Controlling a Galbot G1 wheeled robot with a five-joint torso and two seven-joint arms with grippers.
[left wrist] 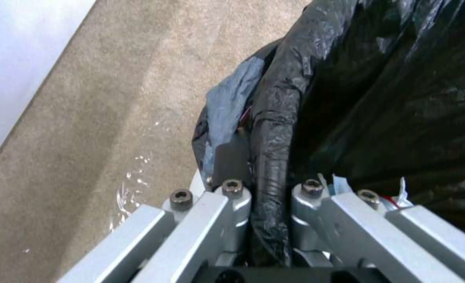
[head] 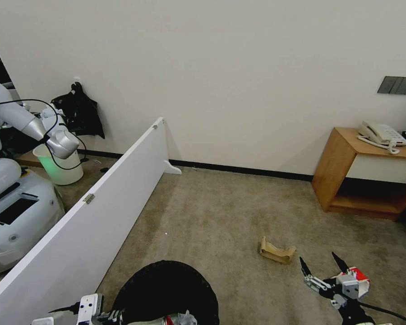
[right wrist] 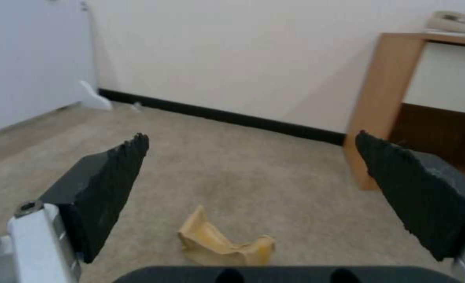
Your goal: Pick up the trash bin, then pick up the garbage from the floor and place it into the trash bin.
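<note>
Left tool [left wrist: 266, 220]: clamped tight on the bag-covered rim of the trash bin [head: 167, 289], one finger [left wrist: 232, 196] outside the wall, one inside.
Right tool [head: 324, 266]: spread wide, holding nothing, poised above the carpet [head: 212, 212].
Garbage: folded brown cardboard [right wrist: 224, 245] lies on the carpet just ahead of the right tool, between its fingers [right wrist: 106, 184] in the wrist view, not touched.
Open room: bare carpet runs beyond the cardboard to the wall; wooden side table [head: 361, 176] further ahead on the tool's right, white partition [head: 99, 212] beyond the bin on its left.
Hard to make out: bin's base is cut off; white and red scraps inside it are unclear.
</note>
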